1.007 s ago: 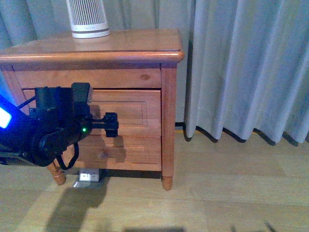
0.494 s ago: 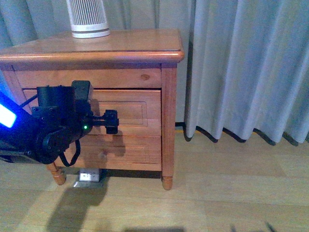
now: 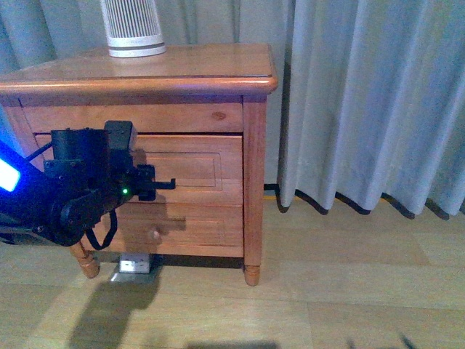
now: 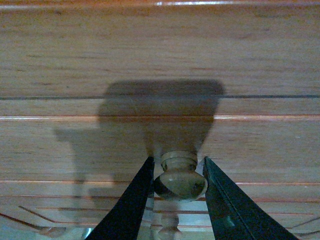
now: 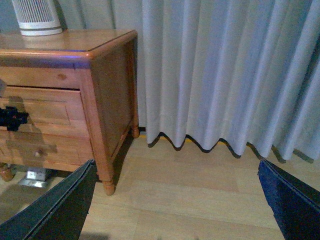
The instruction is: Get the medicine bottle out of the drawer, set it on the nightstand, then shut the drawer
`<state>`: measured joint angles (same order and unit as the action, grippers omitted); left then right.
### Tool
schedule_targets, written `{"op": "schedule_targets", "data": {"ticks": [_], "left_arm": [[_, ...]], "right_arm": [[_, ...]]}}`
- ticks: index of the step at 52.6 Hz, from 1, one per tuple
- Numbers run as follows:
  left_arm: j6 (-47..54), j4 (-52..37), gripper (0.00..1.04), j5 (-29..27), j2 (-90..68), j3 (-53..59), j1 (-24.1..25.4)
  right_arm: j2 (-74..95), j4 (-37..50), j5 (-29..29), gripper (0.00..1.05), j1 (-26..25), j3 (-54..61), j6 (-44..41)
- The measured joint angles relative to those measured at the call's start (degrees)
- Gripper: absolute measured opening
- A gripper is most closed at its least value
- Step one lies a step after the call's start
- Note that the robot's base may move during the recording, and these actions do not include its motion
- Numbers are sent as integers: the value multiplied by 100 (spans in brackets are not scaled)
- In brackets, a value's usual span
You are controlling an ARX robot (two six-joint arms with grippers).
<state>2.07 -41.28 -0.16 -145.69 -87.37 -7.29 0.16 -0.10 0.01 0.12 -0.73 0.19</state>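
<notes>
The nightstand [image 3: 182,73] stands at the left, and it also shows in the right wrist view [image 5: 105,85]. Its upper drawer [image 3: 200,171] looks pushed in, front about flush. My left gripper [image 3: 154,184] is against that drawer front, shut on the drawer knob [image 4: 179,178], with one dark finger [image 4: 131,200] on each side of it. My right gripper [image 5: 175,200] is open and empty above the wooden floor, right of the nightstand. The medicine bottle is not visible in any view.
A large white ribbed device [image 3: 131,29] stands at the back of the nightstand top. The lower drawer has its own knob [image 3: 153,234]. A grey curtain [image 3: 363,102] hangs at the right. A small white box [image 3: 133,265] lies under the nightstand.
My left gripper has moved in toward the upper drawer front and slightly left. The right arm has not moved.
</notes>
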Motion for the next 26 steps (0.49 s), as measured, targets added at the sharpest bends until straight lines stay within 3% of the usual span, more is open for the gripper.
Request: {"op": "schedule_targets", "data": {"ticks": [15, 26], "left_arm": [[-22, -291, 26, -2, 9, 201, 2], [-125, -1093, 25, -59, 518, 1515, -20]], "right_arm": [[0, 0, 0, 98, 0, 0, 0], [0, 0, 0, 98, 0, 0, 0]]}}
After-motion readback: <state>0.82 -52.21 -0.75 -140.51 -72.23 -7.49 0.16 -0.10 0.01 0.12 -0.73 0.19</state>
